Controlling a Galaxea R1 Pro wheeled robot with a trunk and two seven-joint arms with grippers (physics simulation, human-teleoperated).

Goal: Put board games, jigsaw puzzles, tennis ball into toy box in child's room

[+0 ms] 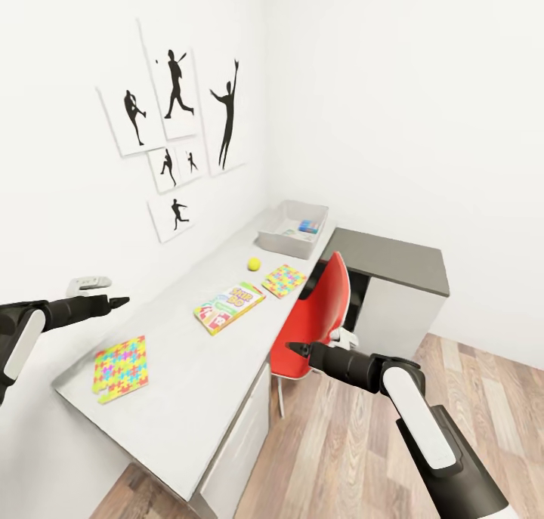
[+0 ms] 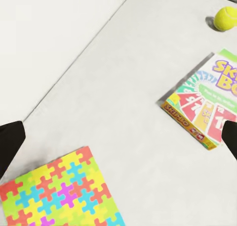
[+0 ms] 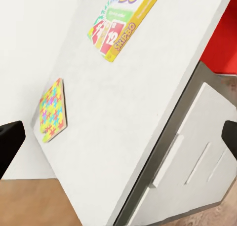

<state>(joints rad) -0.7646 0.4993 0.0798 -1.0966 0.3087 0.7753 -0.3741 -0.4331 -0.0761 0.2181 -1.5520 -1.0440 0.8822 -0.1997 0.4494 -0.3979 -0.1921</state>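
While both arms hang clear of the desk, neither claw touches anything. The left gripper (image 1: 119, 301) hovers above the near end of the table (image 1: 181, 368), by the wall, and its wrist view shows the two dark fingertips (image 2: 10, 143) spread wide at opposite edges of the picture, empty, with tabletop and part of the SKIP-BO box showing between them. The right gripper (image 1: 291, 347) points toward the table's front edge, in front of the red chair (image 1: 317, 315); its fingers (image 3: 10, 142) stand equally far apart (empty too), with the desk's white drawers (image 3: 197, 157) below.

On the light-grey top, one jigsaw puzzle (image 1: 120, 368) lies flat near the near end, below the left gripper. Farther along lies the SKIP-BO board game (image 1: 229, 307), face up, and just beyond it the second jigsaw puzzle (image 1: 285, 280), close to the front edge beside the chair back. The tennis ball (image 1: 254, 263) sits apart from both, between the SKIP-BO box and the toy box (image 1: 291, 232). That grey bin stands at the far end of the table near the corner of the room, with a small blue box (image 1: 307, 226) showing inside it. To the right of it lies the lower dark-grey section (image 1: 393, 258) of the desk. Black silhouette posters (image 1: 177, 126) hang on the wall above.
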